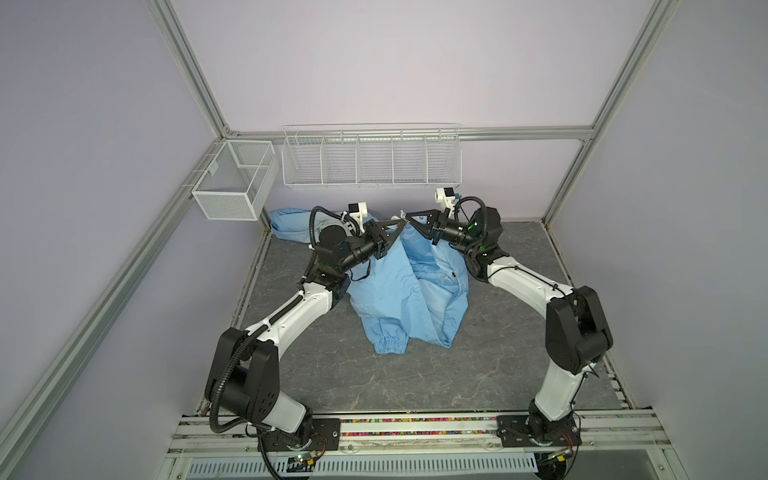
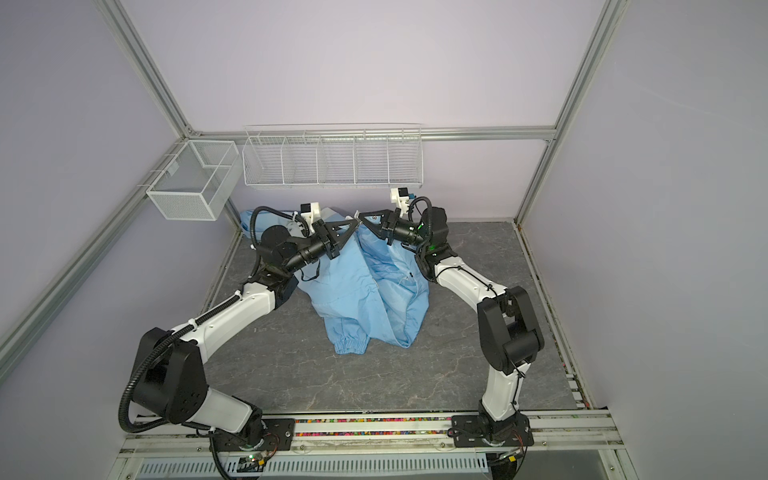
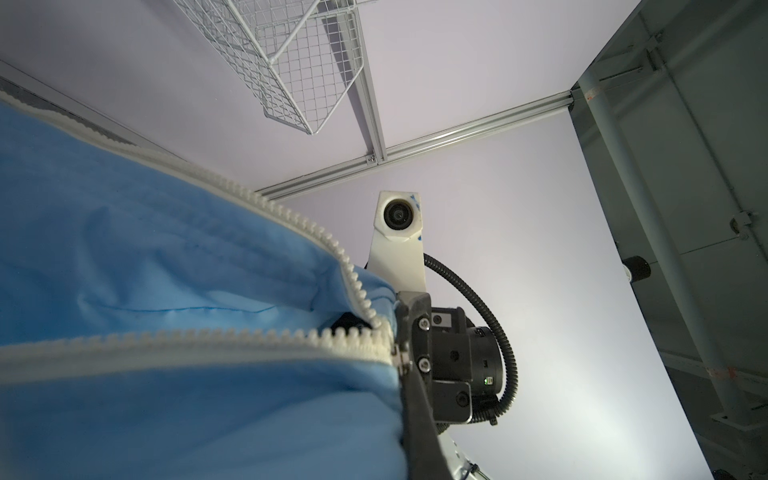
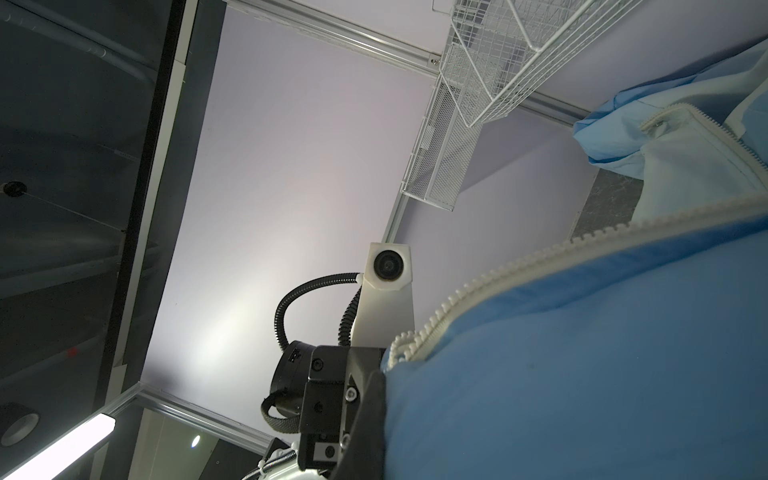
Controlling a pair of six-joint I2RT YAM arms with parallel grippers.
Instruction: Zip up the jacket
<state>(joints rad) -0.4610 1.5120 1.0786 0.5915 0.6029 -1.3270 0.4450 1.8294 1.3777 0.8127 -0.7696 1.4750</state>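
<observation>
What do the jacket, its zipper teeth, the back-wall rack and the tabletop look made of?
The jacket: thin woven fabric, matte light blue; it creases and drapes softly.
The zipper teeth: chunky cream plastic, probably moulded; no metallic shine.
The rack: white-coated wire, likely metal; thin grid bars.
The tabletop: grey veined stone-look surface, matte; real stone or printed sheet cannot be told.

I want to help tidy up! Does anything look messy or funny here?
Yes. The jacket hangs bunched up from the left gripper and the right gripper, and its zipper gapes open with the tooth rows apart. One sleeve trails off toward the back left corner.
</observation>
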